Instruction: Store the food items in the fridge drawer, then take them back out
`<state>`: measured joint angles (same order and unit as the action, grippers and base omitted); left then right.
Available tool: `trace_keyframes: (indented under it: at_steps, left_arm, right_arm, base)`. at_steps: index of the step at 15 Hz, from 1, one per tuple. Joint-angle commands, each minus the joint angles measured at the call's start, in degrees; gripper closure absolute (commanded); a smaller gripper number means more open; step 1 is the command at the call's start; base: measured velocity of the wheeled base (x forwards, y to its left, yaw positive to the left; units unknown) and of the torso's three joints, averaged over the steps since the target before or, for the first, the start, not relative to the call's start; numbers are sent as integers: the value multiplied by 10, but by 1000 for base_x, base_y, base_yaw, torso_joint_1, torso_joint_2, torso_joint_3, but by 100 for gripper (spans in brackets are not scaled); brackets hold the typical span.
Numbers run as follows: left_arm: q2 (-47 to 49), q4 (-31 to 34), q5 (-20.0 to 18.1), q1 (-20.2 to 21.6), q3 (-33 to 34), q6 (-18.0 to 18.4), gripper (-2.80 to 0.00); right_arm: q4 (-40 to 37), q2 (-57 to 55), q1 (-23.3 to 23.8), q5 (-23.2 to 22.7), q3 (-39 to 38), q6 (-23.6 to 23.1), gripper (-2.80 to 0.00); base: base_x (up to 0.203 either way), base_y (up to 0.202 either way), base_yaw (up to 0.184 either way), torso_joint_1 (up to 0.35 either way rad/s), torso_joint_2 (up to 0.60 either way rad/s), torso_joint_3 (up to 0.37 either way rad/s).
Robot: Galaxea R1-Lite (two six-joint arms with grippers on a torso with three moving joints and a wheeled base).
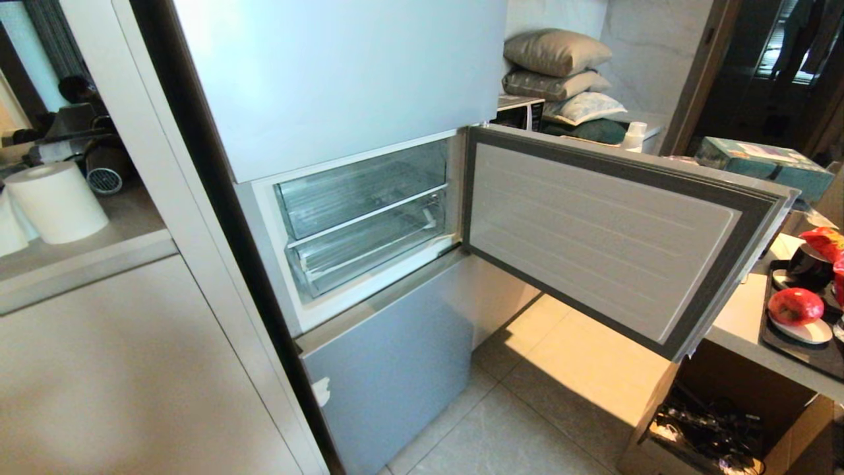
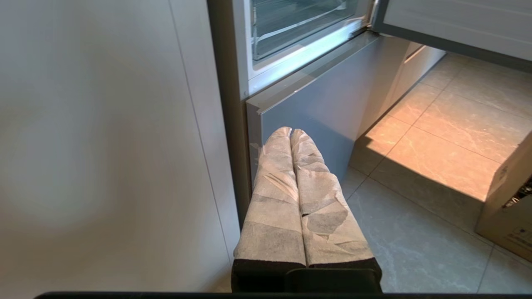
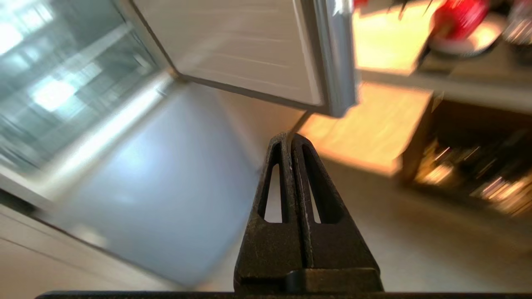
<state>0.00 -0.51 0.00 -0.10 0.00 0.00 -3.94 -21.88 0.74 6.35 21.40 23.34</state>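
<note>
One red food item (image 1: 796,306) is seen on a small white plate (image 1: 804,332) in a dark tray (image 1: 791,346) on the grey counter (image 1: 742,323) at the far right; a second red shape at the frame's right edge is too cropped to be identified. The fruit is judged to be round, smooth and firm, fairly light but inclined to roll and slip, so it would best be taken across its widest part with the fingers on opposite sides and gentle pressure, lest the skin be bruised. The fridge drawer (image 1: 369,247) is seen to the left, inside the open middle compartment of the pale-blue fridge (image 1: 343,79), below another clear drawer (image 1: 359,191); both are pushed in and no food can be made out in them. The compartment door (image 1: 606,231) is swung wide to the right, between drawers and counter. A cardboard box (image 1: 725,429) stands on the tiled floor (image 1: 514,422) under the counter. The right gripper (image 3: 289,139) is pressed together on nothing, low before the fridge, with the door edge ahead of it. The left gripper (image 2: 290,133), its fingers wrapped in pale cloth, is likewise together and empty, near the fridge's lower panel.
</note>
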Motion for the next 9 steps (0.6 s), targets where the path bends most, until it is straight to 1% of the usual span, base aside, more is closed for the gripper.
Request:
trace_keyframes:
  at_steps: [1,3,5,7,9]
  left_arm:
    - [-1,0,0,0,1,0,0]
    - [0,0,0,0,1,0,0]
    - [0,0,0,0,1,0,0]
    - [0,0,0,0,1,0,0]
    - [0,0,0,0,1,0,0]
  right_arm:
    - [52,-170,60,-23,40,64,0]
    - [139,-280,166,-78,52,96,0]
    - [248,-401,245,-143,64,131,0]
    - [351,-495,277,-176,78,161,0]
    - [449,-578,293,-192,95,190,0]
  base:
    - [0,0,0,0,0,0]
    - [0,0,0,0,0,0]
    - [0,0,0,0,0,0]
    - [0,0,0,0,0,0]
    - [0,0,0,0,0,0]
